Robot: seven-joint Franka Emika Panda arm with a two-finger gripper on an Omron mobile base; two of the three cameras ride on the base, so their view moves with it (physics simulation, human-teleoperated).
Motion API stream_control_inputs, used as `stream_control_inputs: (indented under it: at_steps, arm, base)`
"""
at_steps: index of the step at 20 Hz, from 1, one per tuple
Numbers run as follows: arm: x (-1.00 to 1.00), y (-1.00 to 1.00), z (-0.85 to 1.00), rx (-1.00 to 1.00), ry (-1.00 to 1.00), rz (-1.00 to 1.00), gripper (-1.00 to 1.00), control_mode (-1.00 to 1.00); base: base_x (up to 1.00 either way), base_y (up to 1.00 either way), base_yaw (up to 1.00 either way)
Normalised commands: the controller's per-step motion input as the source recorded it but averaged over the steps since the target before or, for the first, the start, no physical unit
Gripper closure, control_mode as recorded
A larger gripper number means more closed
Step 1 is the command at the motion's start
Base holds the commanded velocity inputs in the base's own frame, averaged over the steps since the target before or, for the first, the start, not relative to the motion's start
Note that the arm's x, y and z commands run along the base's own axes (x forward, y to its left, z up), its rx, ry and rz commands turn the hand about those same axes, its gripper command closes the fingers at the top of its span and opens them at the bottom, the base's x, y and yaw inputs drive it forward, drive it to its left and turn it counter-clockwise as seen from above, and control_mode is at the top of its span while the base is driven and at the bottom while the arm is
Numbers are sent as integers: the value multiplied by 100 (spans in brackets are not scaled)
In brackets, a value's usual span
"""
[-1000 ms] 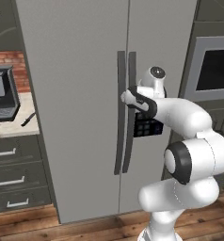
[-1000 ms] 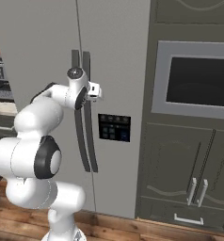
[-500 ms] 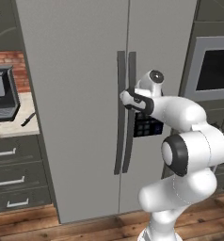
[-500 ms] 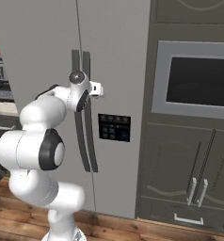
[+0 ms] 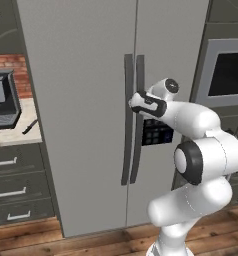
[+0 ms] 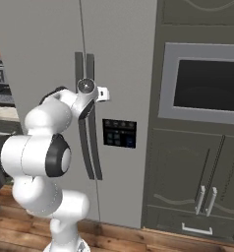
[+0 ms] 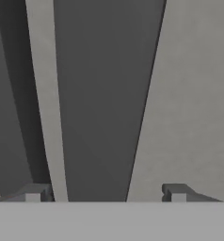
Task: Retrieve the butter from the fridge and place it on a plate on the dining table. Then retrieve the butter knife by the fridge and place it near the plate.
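I see the tall light-grey two-door fridge [image 5: 86,115] filling the middle of the left base view, both doors closed, with two long dark curved vertical handles [image 5: 127,120] side by side at the centre seam. My white arm with dark joints rises from the lower right of that frame and reaches to the handles at about mid height. The tool [image 7: 106,192] is at the right-hand handle; in the hand view its two small dark fingertips [image 7: 35,192] stand wide apart at the bottom edge, and the broad dark handle bar runs up between them, so the tool is open around the handle and I cannot see any fingertip touching it. In the right base view the arm comes from the lower left, and the hand sits at the upper part of the handles, left of centre. Just below and to the right of it is a small dark control panel [image 6: 119,133] on the fridge door. At the left edge of the left base view there is a pale bench [image 5: 13,132] with grey drawers under it, and a slim dark butter knife [image 5: 30,126] lies on it near the fridge side. At the right of both base views stands a dark cabinet with a built-in microwave [image 6: 207,82].
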Motion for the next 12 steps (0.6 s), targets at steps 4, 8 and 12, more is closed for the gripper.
stream_control_inputs:
  at_steps: [4,8,12]
  arm:
    - [44,0,-16,8,0,10,100,-100]
    - [15,0,-2,3,0,3,100,-100]
    - [-17,0,5,-2,2,0,100,-100]
  base:
    - [0,0,0]
    - [0,0,0]
    - [0,0,0]
